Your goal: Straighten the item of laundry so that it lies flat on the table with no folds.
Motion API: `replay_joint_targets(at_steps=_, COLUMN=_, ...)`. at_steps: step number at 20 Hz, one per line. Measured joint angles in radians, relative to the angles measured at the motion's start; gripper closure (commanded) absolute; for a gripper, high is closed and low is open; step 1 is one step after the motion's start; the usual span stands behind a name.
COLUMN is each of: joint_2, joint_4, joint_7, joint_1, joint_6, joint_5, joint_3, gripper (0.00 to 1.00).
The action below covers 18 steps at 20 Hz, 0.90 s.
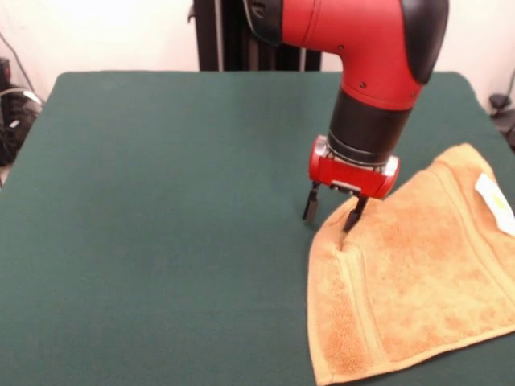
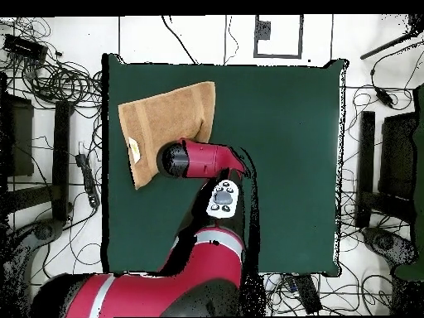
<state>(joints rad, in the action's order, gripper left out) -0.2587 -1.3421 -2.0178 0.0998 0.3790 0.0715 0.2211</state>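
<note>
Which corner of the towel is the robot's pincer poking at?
The pincer is at the towel corner that points toward the table's middle, not the corner by the white label.

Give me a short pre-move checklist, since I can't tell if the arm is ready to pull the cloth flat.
1. Gripper open: ok, fingers apart.
2. Gripper at the edge of the orange-tan terry-cloth towel: ok, one fingertip over its corner, the other over the dark green felt table.
3. Cloth between the fingers: cannot tell.
4. Towel wholly on the table: ok, overhead view shows it inside the edges.
5. Towel flat: not ok, a ridge runs below the gripper.
</note>
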Motion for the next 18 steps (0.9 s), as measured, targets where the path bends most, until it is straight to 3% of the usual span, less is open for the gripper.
replay_joint_targets(at_steps=4, joint_2=0.006, joint_4=0.020, joint_7=0.000, joint_1=-0.016, joint_6=0.000, joint_5=0.000, joint_3=-0.005, gripper=0.00)
replay_joint_targets(at_steps=5, joint_2=0.010, joint_4=0.030, joint_7=0.000, joint_1=-0.024, joint_6=-0.001, joint_5=0.001, joint_3=-0.007, gripper=1.00)
replay_joint_targets(at_steps=18, joint_2=0.019, joint_4=0.051, joint_7=0.000, joint_1=-0.035, joint_6=0.000, joint_5=-0.001, joint_3=-0.013, gripper=1.00)
